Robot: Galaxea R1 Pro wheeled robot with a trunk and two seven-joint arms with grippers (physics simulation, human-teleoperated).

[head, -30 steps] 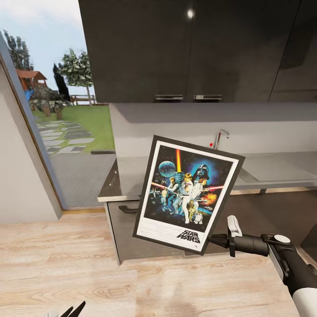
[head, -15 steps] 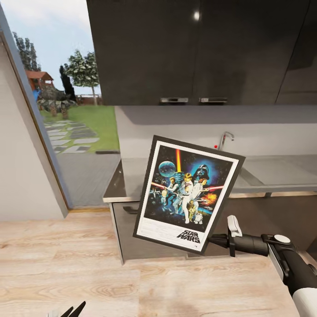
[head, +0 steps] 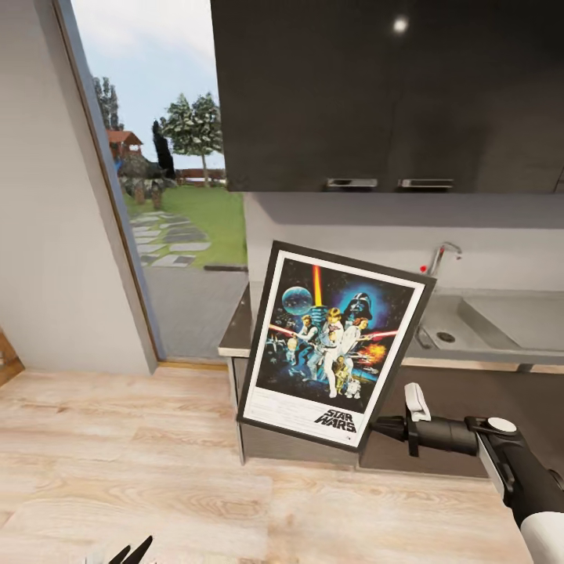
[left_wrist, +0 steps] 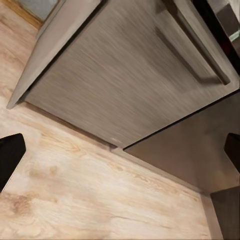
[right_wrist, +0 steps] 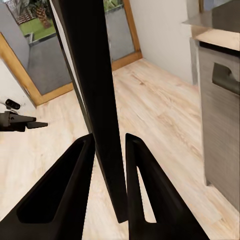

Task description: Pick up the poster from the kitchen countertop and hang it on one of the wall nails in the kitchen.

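**Right gripper: closed on poster edge**

Right gripper (right_wrist: 107, 165): fingers pinched on the poster (head: 335, 345), which is held tilted, off the kitchen countertop (head: 501, 325) at 2 o'clock. Left gripper (left_wrist: 120, 155): fingers spread wide, nothing held, wooden floor (left_wrist: 75, 190) and grey drawers (left_wrist: 125, 80) seen beyond it.

one poster (head: 335, 346), one sink (head: 478, 327), one tap (head: 440, 256)

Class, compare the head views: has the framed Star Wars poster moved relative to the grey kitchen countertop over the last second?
Yes. The framed Star Wars poster, held by the right gripper, now covers the left end of the grey kitchen countertop, which slid rightward in view; the camera turned, carrying the poster along.
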